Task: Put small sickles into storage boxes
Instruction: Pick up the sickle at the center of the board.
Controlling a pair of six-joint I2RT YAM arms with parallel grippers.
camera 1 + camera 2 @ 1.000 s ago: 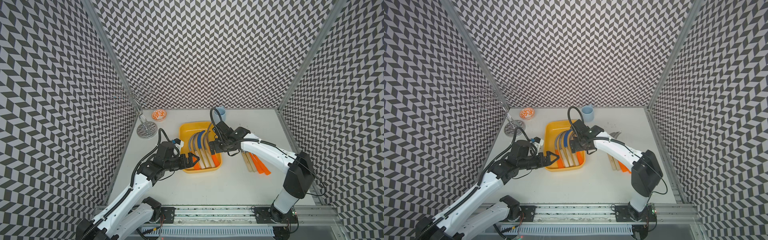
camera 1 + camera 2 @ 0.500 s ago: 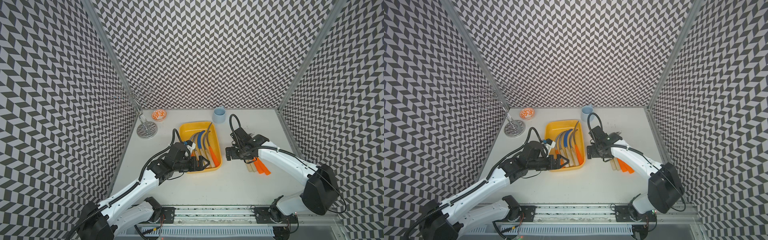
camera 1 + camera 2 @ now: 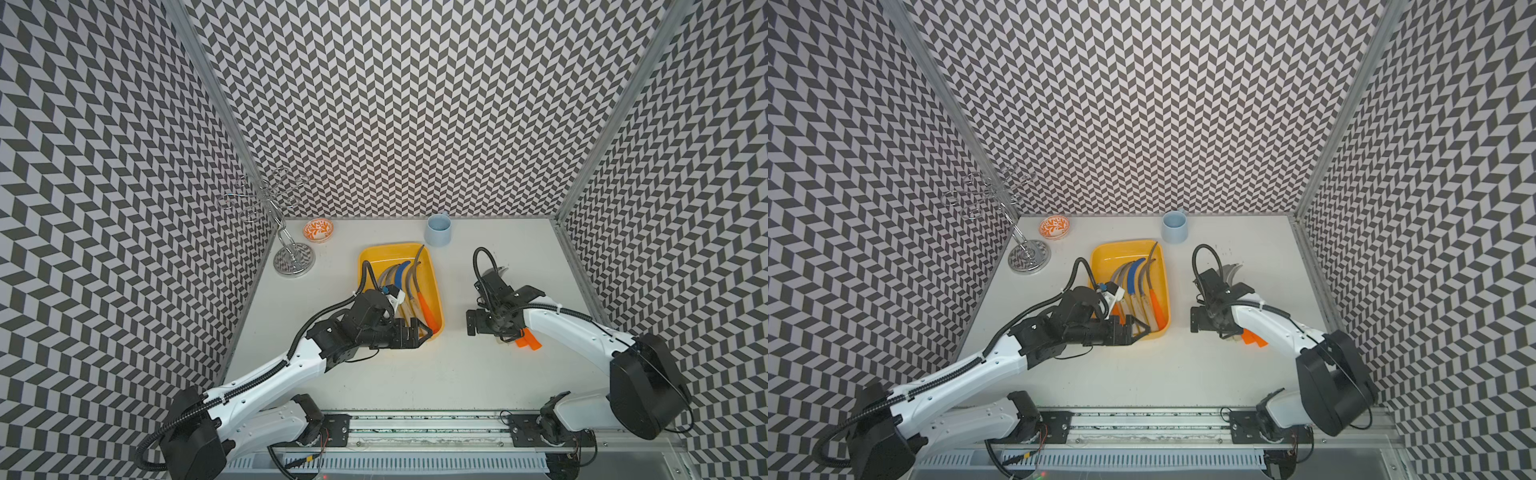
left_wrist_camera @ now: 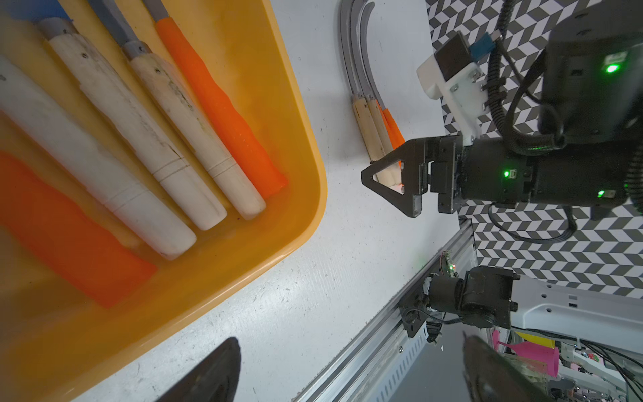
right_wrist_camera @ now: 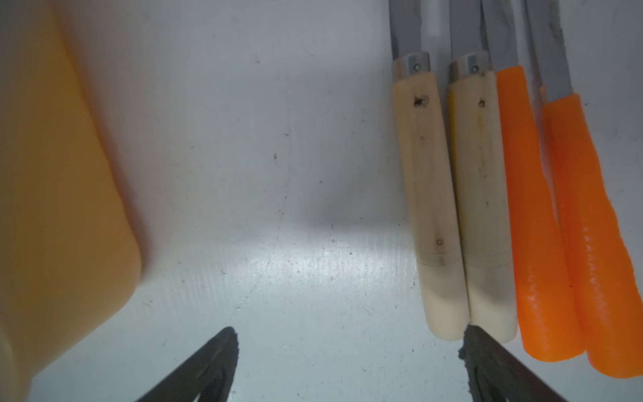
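Five small sickles (image 4: 167, 139) already lie side by side in the yellow storage tray (image 4: 313, 167). Four more sickles (image 5: 483, 195) rest on the tabletop (image 5: 278, 174) near it, two pale wooden handles and two orange ones packed flank to flank. The right end effector (image 5: 348, 334) hangs spread wide and empty over bare tabletop between tray and row, and the left end effector (image 4: 349, 341) is likewise spread and empty by the tray's near corner. These look like stiff, fairly light tools with thin, slick blades, so the thick handle is the place to pinch, likely the outer wooden handle (image 5: 428, 195), whose tray-ward side is free.
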